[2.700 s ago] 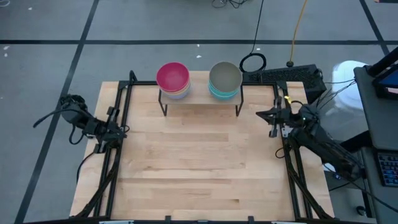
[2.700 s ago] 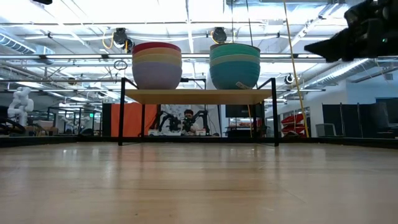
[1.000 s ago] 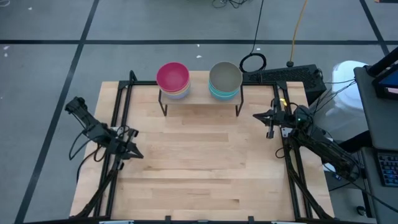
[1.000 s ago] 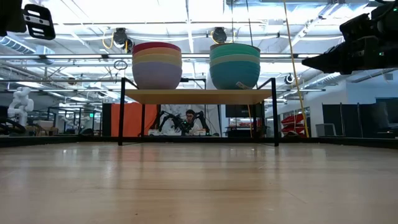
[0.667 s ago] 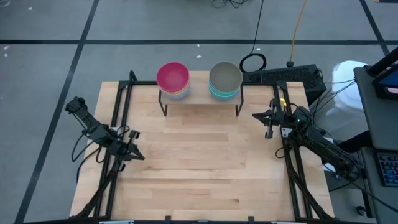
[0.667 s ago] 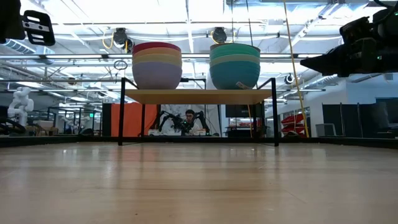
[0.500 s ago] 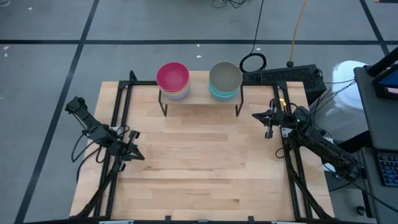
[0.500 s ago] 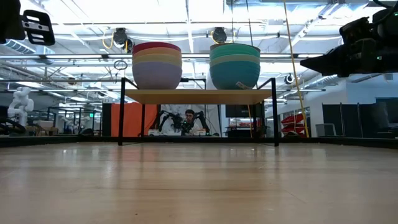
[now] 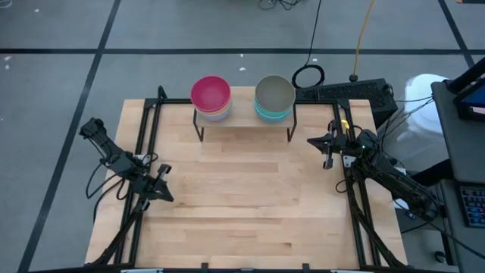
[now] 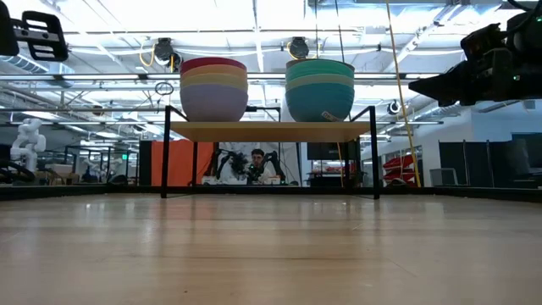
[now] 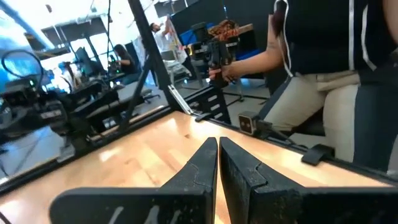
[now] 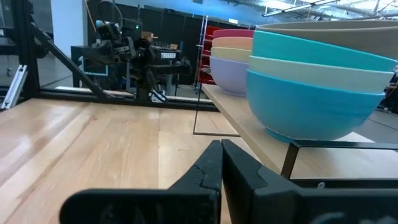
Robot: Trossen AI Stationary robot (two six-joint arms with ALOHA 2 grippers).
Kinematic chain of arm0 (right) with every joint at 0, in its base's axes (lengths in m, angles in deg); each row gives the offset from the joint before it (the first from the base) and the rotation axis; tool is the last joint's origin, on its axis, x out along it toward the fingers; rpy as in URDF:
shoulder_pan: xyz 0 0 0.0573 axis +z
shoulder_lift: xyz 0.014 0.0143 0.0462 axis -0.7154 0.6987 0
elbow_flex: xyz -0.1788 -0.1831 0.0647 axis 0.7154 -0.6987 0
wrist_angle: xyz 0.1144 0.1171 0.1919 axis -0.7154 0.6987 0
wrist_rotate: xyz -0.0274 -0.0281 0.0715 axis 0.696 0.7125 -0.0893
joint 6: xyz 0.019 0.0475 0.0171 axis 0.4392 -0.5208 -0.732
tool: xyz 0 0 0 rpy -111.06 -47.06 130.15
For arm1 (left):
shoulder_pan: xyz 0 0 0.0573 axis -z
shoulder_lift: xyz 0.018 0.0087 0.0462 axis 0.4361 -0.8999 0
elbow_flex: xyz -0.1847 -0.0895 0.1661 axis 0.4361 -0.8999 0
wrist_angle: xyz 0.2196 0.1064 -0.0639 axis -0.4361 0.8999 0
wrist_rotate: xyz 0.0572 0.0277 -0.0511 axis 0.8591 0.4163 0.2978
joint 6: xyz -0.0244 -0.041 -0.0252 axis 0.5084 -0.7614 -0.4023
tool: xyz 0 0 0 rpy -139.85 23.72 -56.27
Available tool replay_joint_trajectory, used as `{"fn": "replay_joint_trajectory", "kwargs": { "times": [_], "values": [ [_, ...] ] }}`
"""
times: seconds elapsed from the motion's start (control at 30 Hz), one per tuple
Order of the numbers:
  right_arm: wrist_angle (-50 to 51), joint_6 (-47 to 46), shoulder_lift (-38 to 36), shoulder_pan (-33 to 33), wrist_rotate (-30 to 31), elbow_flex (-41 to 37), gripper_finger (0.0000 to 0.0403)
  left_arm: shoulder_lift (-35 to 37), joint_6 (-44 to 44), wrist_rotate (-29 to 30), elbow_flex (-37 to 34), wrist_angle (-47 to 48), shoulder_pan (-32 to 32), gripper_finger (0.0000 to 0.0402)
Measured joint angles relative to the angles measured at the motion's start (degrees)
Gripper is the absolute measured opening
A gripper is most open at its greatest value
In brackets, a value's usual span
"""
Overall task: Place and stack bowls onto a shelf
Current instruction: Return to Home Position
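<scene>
Currently both stacks of bowls stand on the shelf (image 9: 242, 115), which sits at the far edge of the tabletop (image 9: 242, 208). The left stack (image 10: 213, 89) shows a magenta bowl (image 9: 211, 93) on top, with pale orange and yellow bowls beneath and a periwinkle bowl at the base. The right stack (image 10: 320, 89) is topped by an olive-grey bowl (image 9: 274, 92), above teal, mint and cyan bowls. The two stacks stand apart, each near its own end of the shelf.

The left gripper (image 9: 161, 186) hangs over the left edge of the tabletop, well apart from the shelf; its fingers (image 11: 199, 168) are clenched together with nothing between them. The right gripper (image 9: 311, 141) hangs over the right edge, near the shelf's right end; its fingers (image 12: 249, 171) are likewise pressed together and hold nothing.

A person (image 11: 323, 81) in a dark top and light trousers appears beyond the tabletop edge in the left wrist view.
</scene>
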Motion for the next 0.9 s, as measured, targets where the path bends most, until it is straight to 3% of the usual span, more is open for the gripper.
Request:
{"fn": "replay_joint_trajectory", "kwargs": {
  "times": [0.4, 0.63, 0.9],
  "values": [
    [0.12, 0.09, 0.0, 0.0, -0.07, -0.07, 0.0, 0.0, -20.42, 0.65, 0.0, 0.13, -1.54, 0.0024],
    [0.14, 0.11, 0.0, 0.0, -0.07, -0.07, 0.0, -1.48, -12.32, 0.65, 0.0, 0.22, -1.73, 0.0024],
    [0.16, -1.1, 0.04, 0.0, -0.09, -0.09, 0.0, -1.9, -12.64, 0.71, 0.0, 0.09, -1.73, 0.0024]
  ]
}}
